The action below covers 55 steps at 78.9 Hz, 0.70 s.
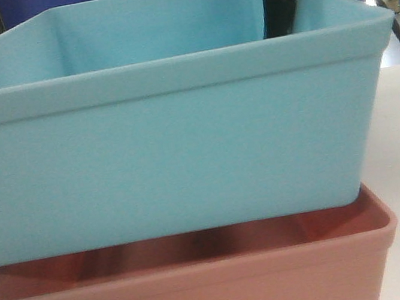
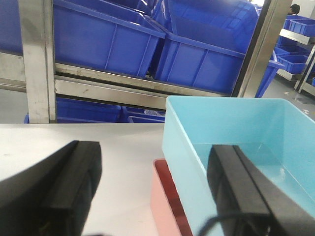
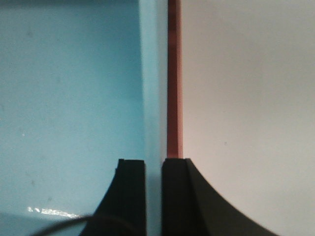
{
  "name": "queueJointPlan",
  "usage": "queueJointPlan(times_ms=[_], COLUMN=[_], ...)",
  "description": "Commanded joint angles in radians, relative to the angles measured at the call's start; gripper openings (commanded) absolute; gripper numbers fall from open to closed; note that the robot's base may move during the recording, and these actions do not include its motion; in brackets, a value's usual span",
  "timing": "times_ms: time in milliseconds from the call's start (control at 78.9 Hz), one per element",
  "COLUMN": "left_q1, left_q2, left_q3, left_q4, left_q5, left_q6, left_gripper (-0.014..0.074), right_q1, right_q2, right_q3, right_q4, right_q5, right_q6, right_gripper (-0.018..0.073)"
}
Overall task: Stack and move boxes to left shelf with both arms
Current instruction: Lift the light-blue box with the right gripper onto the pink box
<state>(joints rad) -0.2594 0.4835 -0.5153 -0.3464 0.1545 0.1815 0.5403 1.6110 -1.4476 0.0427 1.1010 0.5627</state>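
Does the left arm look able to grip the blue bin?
Likely yes: the left gripper has open jaws above the blue bin wall, nothing blocking.

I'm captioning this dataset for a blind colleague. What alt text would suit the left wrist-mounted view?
The open left gripper is above one wall of a light blue bin, one dark finger seen against it and one over the white table. The bin sits nested in a pink bin; behind stands a steel rack of dark blue crates.
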Motion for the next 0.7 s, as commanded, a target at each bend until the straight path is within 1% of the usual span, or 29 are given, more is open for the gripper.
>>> queueJointPlan(times_ms=[0, 114, 279, 418, 545, 684], left_q1=[-0.001, -0.001, -0.001, -0.001, -0.001, -0.001], left_q2=[0.003, 0.003, 0.003, 0.003, 0.003, 0.003], left_q3=[-0.029, -0.029, -0.029, -0.029, -0.029, -0.029], left_q4=[-0.012, -0.012, -0.012, -0.012, -0.012, -0.012], left_q5=[-0.073, -0.073, -0.073, -0.073, -0.073, -0.073], left_q6=[0.001, 0.001, 0.001, 0.001, 0.001, 0.001], left_gripper=[0.0366, 0.0366, 0.0366, 0.0366, 0.0366, 0.0366], right_q1=[0.000, 0.000, 0.000, 0.000, 0.000, 0.000], right_q2=[-0.049, -0.046, -0.046, -0.046, -0.045, -0.044], right_q3=[-0.031, -0.029, 0.002, 0.057, 0.066, 0.066], right_q4=[0.028, 0.043, 0.043, 0.056, 0.056, 0.054], right_q5=[-0.068, -0.066, -0.080, -0.124, -0.138, -0.139], right_q6=[-0.002, -0.027, -0.027, -0.027, -0.027, -0.058], right_gripper=[0.0057, 0.0057, 0.0057, 0.0057, 0.0057, 0.0057])
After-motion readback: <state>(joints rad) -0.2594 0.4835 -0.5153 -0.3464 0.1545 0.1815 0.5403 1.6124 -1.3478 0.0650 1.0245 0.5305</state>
